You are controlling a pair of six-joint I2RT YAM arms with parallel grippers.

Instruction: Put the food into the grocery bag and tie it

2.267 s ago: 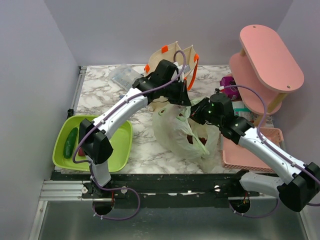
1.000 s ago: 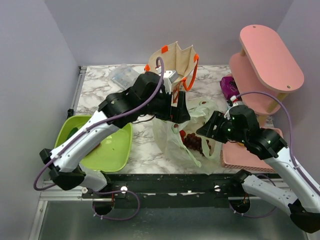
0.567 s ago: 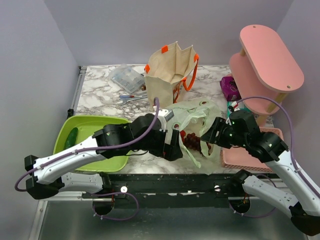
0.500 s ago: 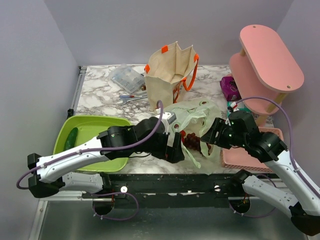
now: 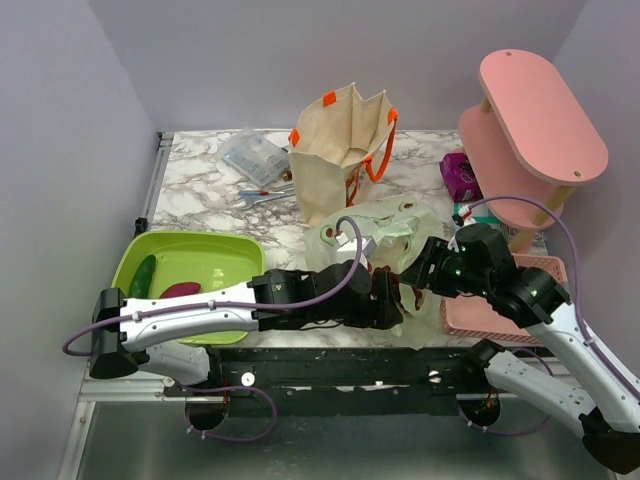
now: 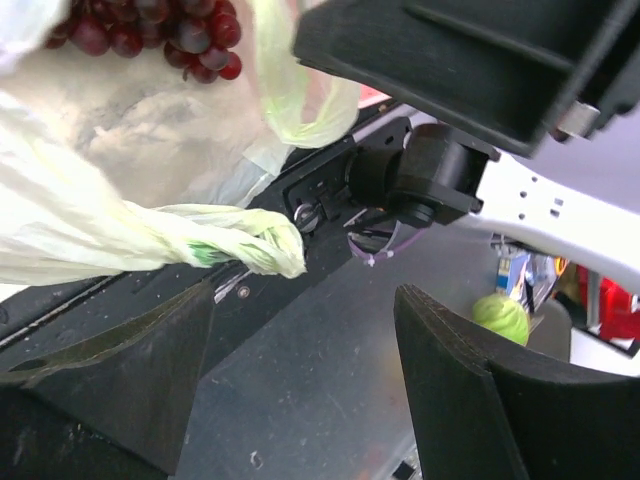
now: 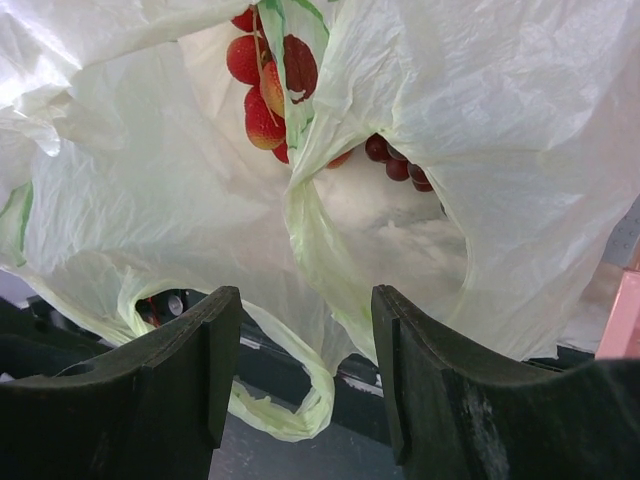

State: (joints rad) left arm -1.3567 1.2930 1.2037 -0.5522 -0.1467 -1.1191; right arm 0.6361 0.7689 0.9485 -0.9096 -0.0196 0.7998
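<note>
Since half a second ago, our left arm has sunk flatter along the near edge of the worktop (image 5: 200, 190) and carried the left pincer (image 5: 388, 298) further right, up against the near side of the grocery bag (image 5: 385, 235). Our right arm has barely shifted.

We read the overhead view as a clock face, with our arm bases at six.

Nearest, at about five o'clock, the left pincer (image 6: 305, 300) has its jaws wide apart and grips nothing. Its wrist view shows a twisted bag handle (image 6: 230, 250) poking out just past the fingertips, with dark red grapes (image 6: 150, 30) in the bag above it.

Just beside it, at four o'clock, the right pincer (image 5: 412, 272) faces the bag from the right. The right pincer (image 7: 305, 295) has its jaws partly apart, and thin plastic hangs in the gap unpinched. Red lychees (image 7: 262, 120) and grapes (image 7: 395, 160) show inside the bag.

The bag itself is pale green and crinkled and sits just right of centre.

At eight o'clock a green tray (image 5: 215, 270) holds a purple-red sweet potato (image 5: 180, 290) and a cucumber (image 5: 143, 275).

At four o'clock a pink basket (image 5: 470, 318) lies under our right arm.

Farther off, a beige tote (image 5: 340, 150) stands upright at twelve. A clear box (image 5: 252, 155) lies at eleven and a pink shelf (image 5: 545, 100) stands at two, with a purple pack (image 5: 458, 175) by the shelf's foot.
</note>
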